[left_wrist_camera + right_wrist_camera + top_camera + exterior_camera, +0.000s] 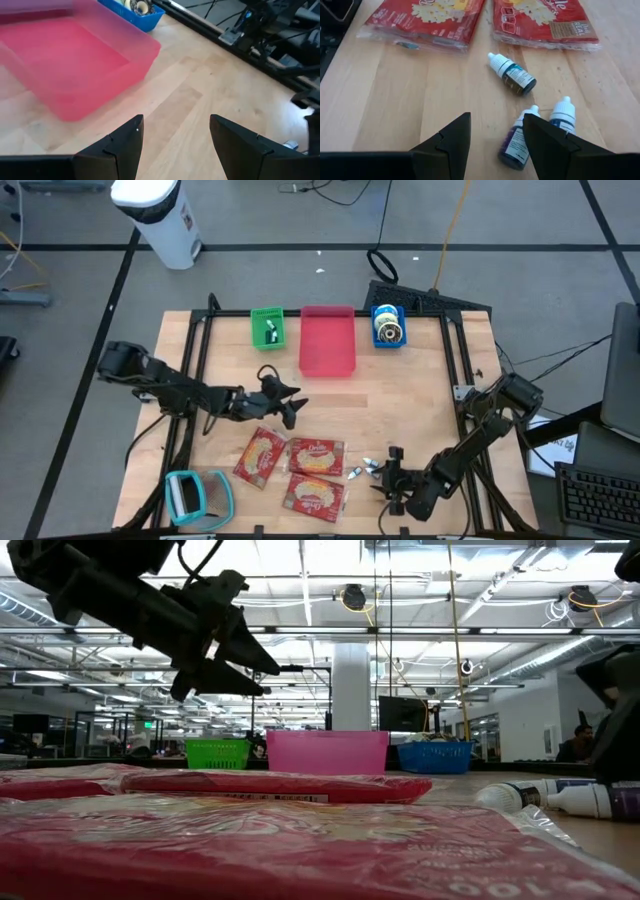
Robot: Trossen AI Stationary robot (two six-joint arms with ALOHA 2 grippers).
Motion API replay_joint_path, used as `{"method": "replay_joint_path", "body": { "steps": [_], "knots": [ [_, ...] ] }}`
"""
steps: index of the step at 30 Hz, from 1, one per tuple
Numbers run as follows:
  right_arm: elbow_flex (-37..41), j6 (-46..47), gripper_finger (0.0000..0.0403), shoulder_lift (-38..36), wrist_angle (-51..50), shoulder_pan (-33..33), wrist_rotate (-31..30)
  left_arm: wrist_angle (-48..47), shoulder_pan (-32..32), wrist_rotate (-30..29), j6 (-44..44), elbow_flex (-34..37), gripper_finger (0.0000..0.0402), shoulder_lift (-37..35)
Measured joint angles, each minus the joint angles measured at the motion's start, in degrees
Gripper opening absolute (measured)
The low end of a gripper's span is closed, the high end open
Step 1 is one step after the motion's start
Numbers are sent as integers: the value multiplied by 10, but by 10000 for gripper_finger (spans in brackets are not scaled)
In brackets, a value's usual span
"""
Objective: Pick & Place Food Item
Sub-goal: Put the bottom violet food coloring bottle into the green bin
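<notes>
Here, the left gripper (pixel 297 406) is hovering above the bare wood near the middle of the table (pixel 400 410), its fingers (pixel 125 145) spread apart with nothing between them. It is pointing right, past the pink bin (pixel 328 340), which is sitting at the far edge between a green bin (pixel 267 327) and a blue bin (pixel 388 326). The blue bin is holding a roll of tape; the green bin's contents are too small to name.

The 3 red popcorn packets (pixel 300 470) are lying flat near the front edge, just below the left gripper in the high view. 1 packet (pixel 260 456) is sitting at a tilt on the left, a second (pixel 316 456) is lying beside it, and a third (pixel 314 496) is resting in front of them. None is being touched by either arm.

The right gripper (pixel 385 477) is sitting low over the front right of the table, its fingers parted and gripping nothing. Directly under it, 3 small dropper bottles (pixel 540 120) are lying on their sides on the wood: 1 with a dark body (pixel 512 74) lies apart toward the packets, and 2 (pixel 517 141) are lying side by side, almost touching, at the right fingertip as the wrist camera sees them.

A teal container is resting at the front left corner. Beyond the table, a white waste bin (pixel 160 218) is standing on the floor.
</notes>
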State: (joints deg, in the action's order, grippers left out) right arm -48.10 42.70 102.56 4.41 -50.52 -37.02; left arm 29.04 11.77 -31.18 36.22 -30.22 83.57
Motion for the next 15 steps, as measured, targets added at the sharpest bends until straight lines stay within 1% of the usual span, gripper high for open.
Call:
{"method": "replay_joint_path", "body": {
  "steps": [4,9,12,15],
  "knots": [
    [-7,-35,168,-14,-3,7,6,13,0,2,-3,0,230,5],
    [-14,-56,168,-29,-22,12,0,19,0,0,-6,0,230,4],
    [-14,-26,168,-32,-67,13,1,22,0,0,-10,0,230,4],
    [-14,2,168,-27,-100,14,14,24,0,1,-11,0,230,4]
  ]
}}
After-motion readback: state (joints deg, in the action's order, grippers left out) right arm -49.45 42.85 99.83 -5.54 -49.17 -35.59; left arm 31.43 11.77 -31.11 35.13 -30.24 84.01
